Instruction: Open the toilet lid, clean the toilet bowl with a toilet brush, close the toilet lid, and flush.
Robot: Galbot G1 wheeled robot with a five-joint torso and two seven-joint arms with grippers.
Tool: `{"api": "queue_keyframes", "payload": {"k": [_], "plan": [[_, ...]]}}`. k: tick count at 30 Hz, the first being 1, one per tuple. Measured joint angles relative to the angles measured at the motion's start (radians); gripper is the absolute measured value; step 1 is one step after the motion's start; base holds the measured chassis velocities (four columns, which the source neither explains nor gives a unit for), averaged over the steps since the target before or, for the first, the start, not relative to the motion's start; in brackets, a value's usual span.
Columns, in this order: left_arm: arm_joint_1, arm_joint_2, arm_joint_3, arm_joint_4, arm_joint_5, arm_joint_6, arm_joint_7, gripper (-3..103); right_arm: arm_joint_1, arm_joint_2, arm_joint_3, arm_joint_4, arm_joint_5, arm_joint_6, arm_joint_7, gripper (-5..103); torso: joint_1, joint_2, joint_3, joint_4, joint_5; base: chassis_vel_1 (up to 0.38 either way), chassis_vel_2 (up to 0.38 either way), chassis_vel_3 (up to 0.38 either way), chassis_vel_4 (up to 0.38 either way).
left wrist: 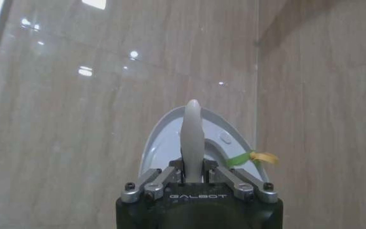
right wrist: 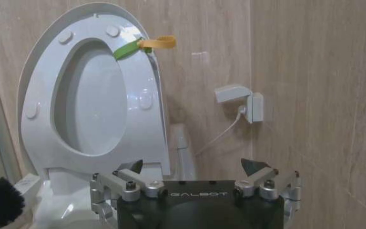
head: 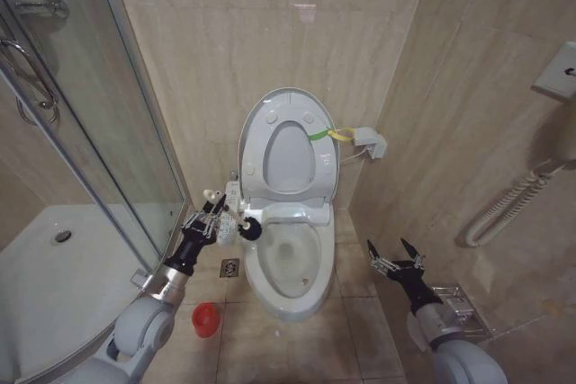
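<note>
Brush handle is what my left gripper [head: 219, 218] is clamped on: in the left wrist view the fingers [left wrist: 170, 175] pinch the white stem of the toilet brush [left wrist: 192, 138] from both sides, stem pointing straight out ahead. From the head camera, the dark bristle head [head: 251, 227] sits at the left rim of the toilet bowl [head: 290, 263], at seat height and not yet down in the basin. It also shows at the edge of the right wrist view [right wrist: 0, 204].

The toilet lid [head: 289, 148] stands upright against the rear wall, its green-yellow band [head: 326, 135] on the right edge, with the seat ring raised against it, so I judge the opening step done and scrubbing as the step in hand.

To do it well, I would swing the bristles inward over the basin before lowering, keep the stem clear of the narrow white button panel [head: 231, 201] just beside the gripper, and sweep around the inner wall without prying against the rim, since a thin stem held this way could twist in the grasp.

My right gripper [head: 396, 255] hovers spread and empty, to the right of the bowl and apart from it. The red holder cup [head: 206, 319] stands on the floor tiles to the left of the bowl, near the floor drain [head: 229, 268].
</note>
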State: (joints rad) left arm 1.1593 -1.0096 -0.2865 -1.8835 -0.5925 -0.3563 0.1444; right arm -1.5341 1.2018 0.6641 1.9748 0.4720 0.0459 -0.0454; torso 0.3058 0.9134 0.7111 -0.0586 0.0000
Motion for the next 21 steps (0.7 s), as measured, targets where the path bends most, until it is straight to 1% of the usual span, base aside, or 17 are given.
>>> {"api": "queue_keyframes", "payload": {"k": [4,5,8,9,12,21], "plan": [[-0.082,-0.009,0.082,0.045,-0.018,-0.012,0.005,19,0.000,0.000,0.000,0.000,0.000,0.000,0.000,100,0.000,0.000,0.000,-0.0002,0.0000,0.000,0.000,0.000,0.000],[-0.082,-0.009,0.082,0.045,-0.018,-0.012,0.005,19,0.000,0.000,0.000,0.000,0.000,0.000,0.000,100,0.000,0.000,0.000,-0.0002,0.0000,0.000,0.000,0.000,0.000],[-0.137,-0.041,0.158,0.101,-0.025,-0.035,0.014,19,0.000,0.000,0.000,0.000,0.000,0.000,0.000,100,0.000,0.000,0.000,0.0000,0.0000,0.000,0.000,0.000,0.000],[-0.137,-0.041,0.158,0.101,-0.025,-0.035,0.014,19,0.000,0.000,0.000,0.000,0.000,0.000,0.000,100,0.000,0.000,0.000,0.0000,0.0000,0.000,0.000,0.000,0.000],[-0.174,-0.080,0.217,0.151,-0.025,-0.052,0.022,19,0.000,0.000,0.000,0.000,0.000,0.000,0.000,100,0.000,0.000,0.000,-0.0002,0.0001,0.000,0.000,0.000,0.000],[-0.230,-0.136,0.295,0.230,-0.023,-0.063,0.031,19,0.000,0.000,0.000,0.000,0.000,0.000,0.000,100,0.000,0.000,0.000,-0.0001,0.0002,0.000,0.000,0.000,0.000]]}}
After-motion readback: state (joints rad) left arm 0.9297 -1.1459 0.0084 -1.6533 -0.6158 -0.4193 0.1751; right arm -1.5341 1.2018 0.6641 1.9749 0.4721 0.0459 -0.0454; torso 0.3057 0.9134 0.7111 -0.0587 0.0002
